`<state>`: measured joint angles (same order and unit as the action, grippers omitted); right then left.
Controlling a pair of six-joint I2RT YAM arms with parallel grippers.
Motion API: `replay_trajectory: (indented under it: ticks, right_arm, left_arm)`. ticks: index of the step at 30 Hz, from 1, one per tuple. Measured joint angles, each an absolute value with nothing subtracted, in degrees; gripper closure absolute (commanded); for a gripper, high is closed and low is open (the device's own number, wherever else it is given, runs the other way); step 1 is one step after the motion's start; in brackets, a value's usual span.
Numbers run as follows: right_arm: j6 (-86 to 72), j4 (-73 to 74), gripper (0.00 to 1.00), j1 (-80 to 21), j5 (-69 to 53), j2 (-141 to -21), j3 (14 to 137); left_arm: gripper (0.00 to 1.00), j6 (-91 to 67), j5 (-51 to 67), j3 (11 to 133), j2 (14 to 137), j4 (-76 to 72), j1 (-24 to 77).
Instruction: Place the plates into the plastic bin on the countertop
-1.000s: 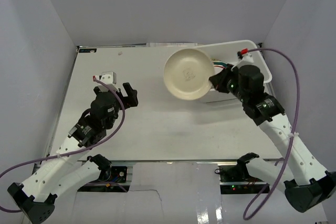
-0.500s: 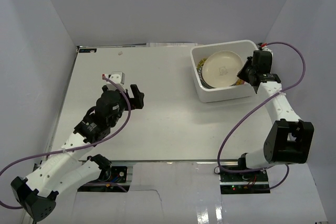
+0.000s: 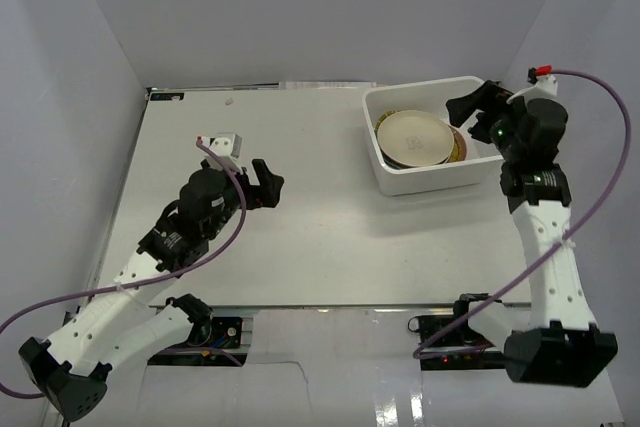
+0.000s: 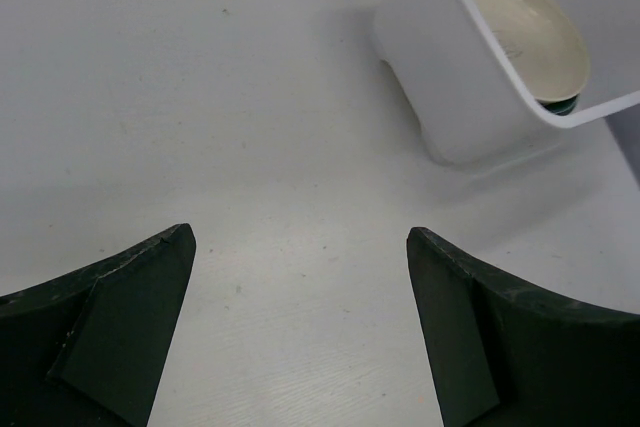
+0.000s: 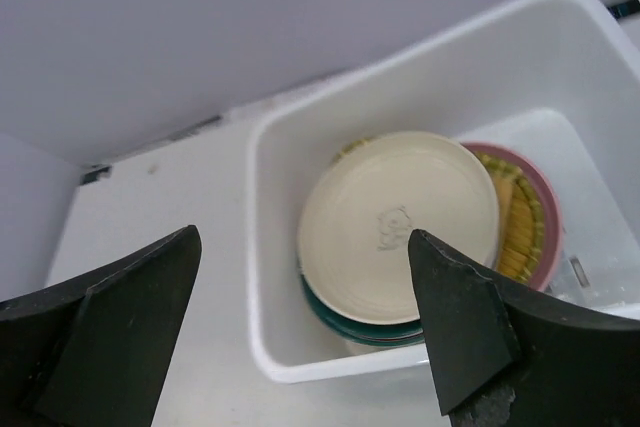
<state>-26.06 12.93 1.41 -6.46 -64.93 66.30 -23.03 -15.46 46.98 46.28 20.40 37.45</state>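
The white plastic bin [image 3: 392,183] stands at the back right of the countertop [image 3: 300,237]. A cream plate [image 3: 415,137] lies on top of the plates stacked inside it. The right wrist view shows the cream plate [image 5: 400,222] resting on a green-rimmed plate [image 5: 375,332], with a pink plate [image 5: 550,222] and a yellow woven one [image 5: 518,227] beside it. My right gripper [image 3: 468,117] hangs open above the bin's right end, its jaws empty [image 5: 300,235]. My left gripper [image 3: 272,184] is open over bare countertop left of the bin [image 4: 450,97], holding nothing [image 4: 300,232].
Pale walls close in the countertop on the left, back and right. A small dark fitting [image 3: 165,95] sits at the back left corner. Purple cables [image 3: 600,187] loop off both arms.
My right gripper brought the cream plate over the bin, let it go onto the stack, opened and drew back to the right. The left arm drifted slightly right.
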Motion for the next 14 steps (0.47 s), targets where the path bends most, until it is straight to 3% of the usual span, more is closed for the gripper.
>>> replay_trajectory:
  ticks: [8,14]
  right_arm:
    - [-29.0,1.8,0.10,1.2,-21.4,-33.9,55.3]
    - [-26.8,-0.4,0.10,1.1,-20.5,-22.2,51.1]
  left_arm:
    - [0.02,-25.5,-9.8,56.0,41.4,20.0,37.5]
    - [0.02,-25.9,-9.9,57.2,30.4,18.4,37.5]
